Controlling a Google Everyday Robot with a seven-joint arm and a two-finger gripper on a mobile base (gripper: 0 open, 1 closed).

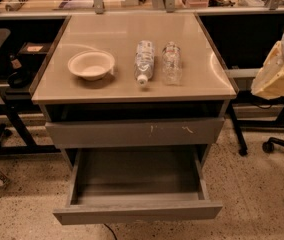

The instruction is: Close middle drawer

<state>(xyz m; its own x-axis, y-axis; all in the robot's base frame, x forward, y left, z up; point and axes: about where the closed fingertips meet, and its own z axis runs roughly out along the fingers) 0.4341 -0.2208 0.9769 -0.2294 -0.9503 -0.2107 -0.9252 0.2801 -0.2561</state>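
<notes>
The middle drawer (137, 213) is pulled far out toward me at the bottom of the grey cabinet. Its plain flat front faces me and its shallow grey box interior (137, 171) holds nothing. Above it sits the grey drawer front with white scuff marks (134, 132), pushed in much further. My gripper, the tan end of my white arm (278, 74), shows at the right edge, level with the cabinet top and well to the right of the drawer.
On the cabinet top (107, 34) stand a white bowl (91, 64) and two clear plastic bottles (143, 60) (171, 62). Office chair legs with casters (269, 145) stand at the right, a black chair and frame (2, 109) at the left. A cluttered desk runs behind.
</notes>
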